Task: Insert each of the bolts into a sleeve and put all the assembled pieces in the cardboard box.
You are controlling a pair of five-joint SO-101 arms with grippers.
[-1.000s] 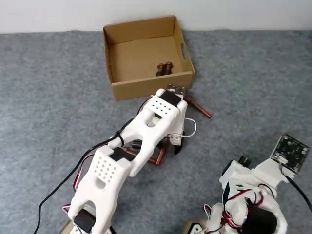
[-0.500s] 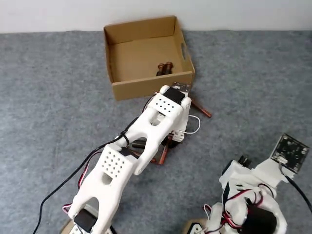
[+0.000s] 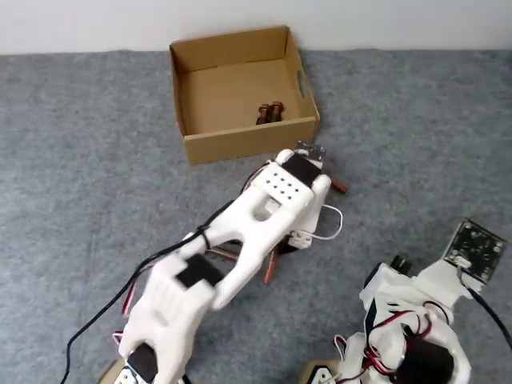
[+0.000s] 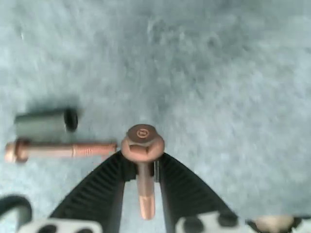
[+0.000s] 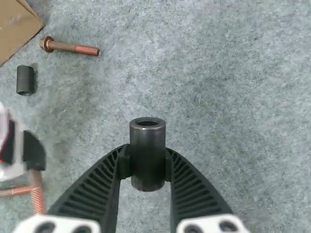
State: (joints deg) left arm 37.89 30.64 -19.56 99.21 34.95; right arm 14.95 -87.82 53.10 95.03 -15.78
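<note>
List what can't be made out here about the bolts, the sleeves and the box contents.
- High view: the left arm covers most of the loose bolt beside the cardboard box; one end shows.
- High view: the box's front wall hides the lower part of the assembled pieces, so their count is unsure.
- Right wrist view: the left gripper is blurred and cut by the edge, so its hold on the held bolt is unreadable there.

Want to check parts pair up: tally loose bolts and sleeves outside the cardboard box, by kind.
Copper-coloured flanged bolts: 3, one in the left gripper
Dark cylindrical sleeves: 3, one in the right gripper
Total: 6
</note>
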